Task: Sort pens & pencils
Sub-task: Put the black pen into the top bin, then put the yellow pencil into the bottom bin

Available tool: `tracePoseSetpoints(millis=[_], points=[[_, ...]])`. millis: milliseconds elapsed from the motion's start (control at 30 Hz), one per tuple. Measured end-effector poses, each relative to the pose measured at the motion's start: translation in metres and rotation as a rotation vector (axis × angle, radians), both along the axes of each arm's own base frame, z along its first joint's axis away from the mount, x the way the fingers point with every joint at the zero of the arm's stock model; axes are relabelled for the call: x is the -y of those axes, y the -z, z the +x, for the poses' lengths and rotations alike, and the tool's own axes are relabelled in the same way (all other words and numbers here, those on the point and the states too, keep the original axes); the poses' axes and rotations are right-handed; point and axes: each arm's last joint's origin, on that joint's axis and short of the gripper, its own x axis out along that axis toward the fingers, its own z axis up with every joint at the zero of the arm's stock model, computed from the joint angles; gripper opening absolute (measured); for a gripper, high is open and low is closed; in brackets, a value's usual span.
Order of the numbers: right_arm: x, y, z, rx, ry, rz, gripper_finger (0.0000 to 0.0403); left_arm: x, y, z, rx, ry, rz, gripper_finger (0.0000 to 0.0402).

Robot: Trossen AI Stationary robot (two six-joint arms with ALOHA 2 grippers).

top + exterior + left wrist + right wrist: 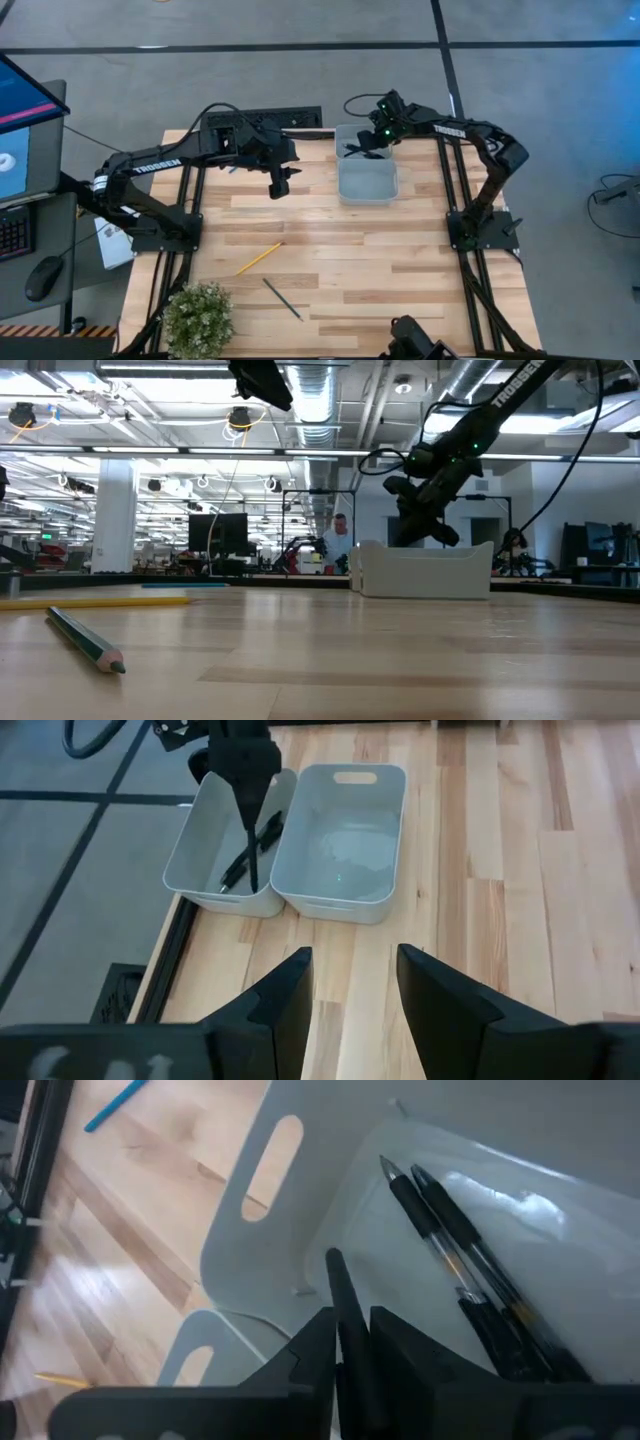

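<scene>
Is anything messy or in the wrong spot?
Nothing is spilled or broken. The pens lie in one bin, but the bin beside it has no pencils yet: the yellow pencil and a dark green pencil lie loose on the table.

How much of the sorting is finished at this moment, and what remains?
Done: two pens lie in the far bin. In hand: the right gripper, over that bin, is letting go of a third pen between its fingers. Left: the near bin has nothing in it; a yellow pencil, a dark green pencil and a blue pencil lie on the table. The left gripper waits open.
</scene>
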Motion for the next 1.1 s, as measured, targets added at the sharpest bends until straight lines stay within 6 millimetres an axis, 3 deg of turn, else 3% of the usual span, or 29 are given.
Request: tracePoseSetpoints(millis=[633,867,1100], points=[[0.003,-0.005,-0.007,0.003,0.033,0.005,0.0157,0.000,0.000,-0.001,-0.001,-0.013,-0.003,0.0140],[-0.005,-0.055,-0.004,0.110,0.008,-0.111,0.0158,-0.002,0.003,-0.005,-0.068,-0.087,0.056,0.0140],[-0.045,-0.111,-0.002,0.238,-0.083,-0.232,0.0155,0.002,0.000,-0.027,-0.153,-0.119,0.058,0.0140]])
